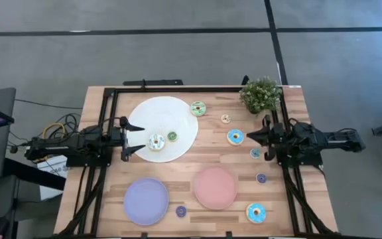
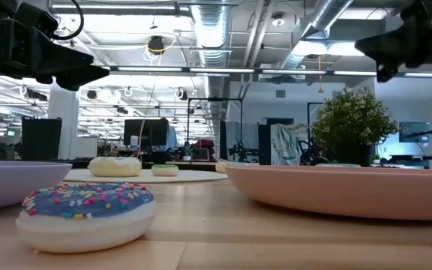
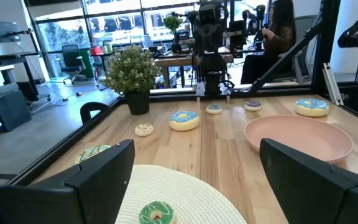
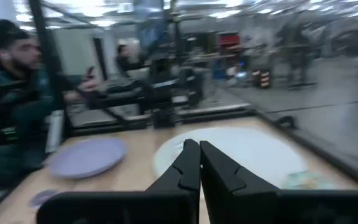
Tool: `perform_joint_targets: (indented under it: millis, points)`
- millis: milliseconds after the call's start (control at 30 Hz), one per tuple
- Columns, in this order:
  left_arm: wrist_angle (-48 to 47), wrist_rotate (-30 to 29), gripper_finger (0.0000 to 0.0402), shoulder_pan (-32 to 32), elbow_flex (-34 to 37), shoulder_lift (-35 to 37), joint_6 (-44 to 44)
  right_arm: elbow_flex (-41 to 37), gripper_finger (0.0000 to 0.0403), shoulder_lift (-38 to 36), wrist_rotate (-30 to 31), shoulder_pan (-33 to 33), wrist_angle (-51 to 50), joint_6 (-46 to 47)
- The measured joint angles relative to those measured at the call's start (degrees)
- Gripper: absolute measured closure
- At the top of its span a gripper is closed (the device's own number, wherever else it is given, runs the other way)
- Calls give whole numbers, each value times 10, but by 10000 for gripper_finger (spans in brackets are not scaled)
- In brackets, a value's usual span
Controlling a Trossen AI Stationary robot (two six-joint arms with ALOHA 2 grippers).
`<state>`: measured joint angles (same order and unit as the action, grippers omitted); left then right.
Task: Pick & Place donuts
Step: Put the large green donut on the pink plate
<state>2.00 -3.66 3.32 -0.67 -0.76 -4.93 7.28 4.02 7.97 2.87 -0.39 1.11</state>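
Observation:
Several small donuts lie flat on the table. A cream one [image 1: 156, 142] and a small green one [image 1: 172, 136] rest on the large white disc [image 1: 163, 113]. A green one [image 1: 198, 108], a small cream one [image 1: 225, 119] and a blue one [image 1: 235, 137] lie to the disc's right. Others [image 1: 256, 212] [image 1: 181, 211] lie near the front. My left gripper [image 1: 138, 138] hangs open above the disc's left edge, and the small green donut [image 3: 156, 213] shows ahead of its fingers. My right gripper [image 1: 257, 137] is shut, raised at the table's right side, near the blue donut.
A lilac plate [image 1: 146, 201] and a pink plate [image 1: 215, 187] lie at the front. A potted plant [image 1: 261, 95] stands at the far right corner. A black frame [image 1: 178, 89] runs along the table's edges. A person sits beyond the table [image 4: 5, 93].

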Motion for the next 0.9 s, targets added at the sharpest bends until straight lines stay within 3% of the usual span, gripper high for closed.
perform_joint_targets:
  millis: [167,367,667,900]
  points:
    - [0,0,61,0,0,0,0,61,403,113,67,0,4,-16]
    - [0,0,61,0,0,0,0,190,403,287,166,-6,0,-25]
    - [0,0,61,0,0,0,0,447,403,553,169,-81,-86,-15]
    - [0,0,61,0,0,0,0,681,402,771,121,-156,-257,39]
